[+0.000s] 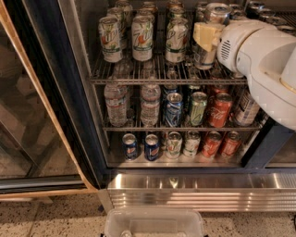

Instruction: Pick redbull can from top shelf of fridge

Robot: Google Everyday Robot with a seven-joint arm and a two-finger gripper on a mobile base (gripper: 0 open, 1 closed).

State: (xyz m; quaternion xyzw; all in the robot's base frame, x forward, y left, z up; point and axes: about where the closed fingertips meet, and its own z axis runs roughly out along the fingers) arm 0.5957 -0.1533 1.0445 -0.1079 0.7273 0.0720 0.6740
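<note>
Tool (pixel 208 37) high at the right of the camera view, out on the end of the big white arm (pixel 263 60), right up against the redbull can (pixel 216 14), with its cream pad (pixel 206 34) across the can's front at mid-height. Apart or clamped on it? Clamped; far side hidden behind can and arm. Now largest first: the fridge (pixel 194 192), glass door (pixel 27 120) swung wide to the left, ribbed steel base panel along the bottom. Inside, the top shelf (pixel 138 76), chrome wire, loaded with upright cans. Redbull can at the right end of that shelf, front row, upright as far as shows, long axis vertical, shiny lid above the tool, silver body below it. Lies just to the left of the arm's wrist, touching the pad. Only one arm here, so no choice of side. Looks like the grasp is done, with a straight pull out toward the camera under way, and some care owed to the neighbours: white-and-green cans (pixel 142 39) just to the left on the same shelf, more cans close behind. Below, a middle rack (pixel 185 127) with water bottles (pixel 115 104) and mixed cans, then a bottom row of small cans (pixel 151 147). Down in front of the base panel, a clear plastic bin (pixel 155 222), contents hard to make out.
</note>
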